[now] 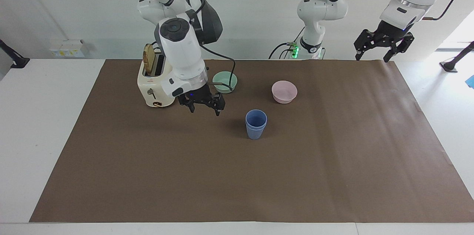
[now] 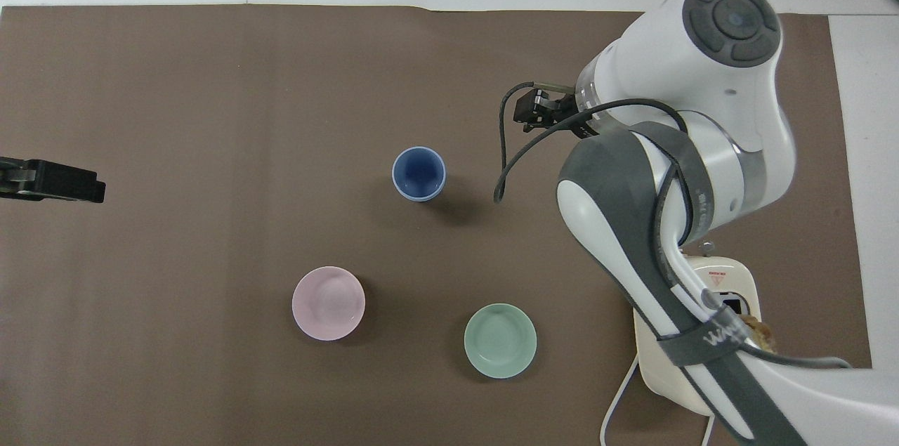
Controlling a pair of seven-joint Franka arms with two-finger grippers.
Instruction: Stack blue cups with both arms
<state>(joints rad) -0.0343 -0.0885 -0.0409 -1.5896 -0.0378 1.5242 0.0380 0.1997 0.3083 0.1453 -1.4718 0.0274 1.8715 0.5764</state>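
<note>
The blue cups (image 1: 256, 124) stand nested near the pink bowl (image 1: 284, 91), both the right gripper (image 1: 202, 105) and left gripper (image 1: 383, 47) empty with fingers apart; risk: the right arm's dangling cable (image 2: 516, 151) could topple them.

Robotics lab, two white arms (image 1: 185, 53), paper-covered table (image 1: 333, 161)

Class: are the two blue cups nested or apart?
Nested: the blue cups stand upright as one stack, two rims showing one above the other.
</note>
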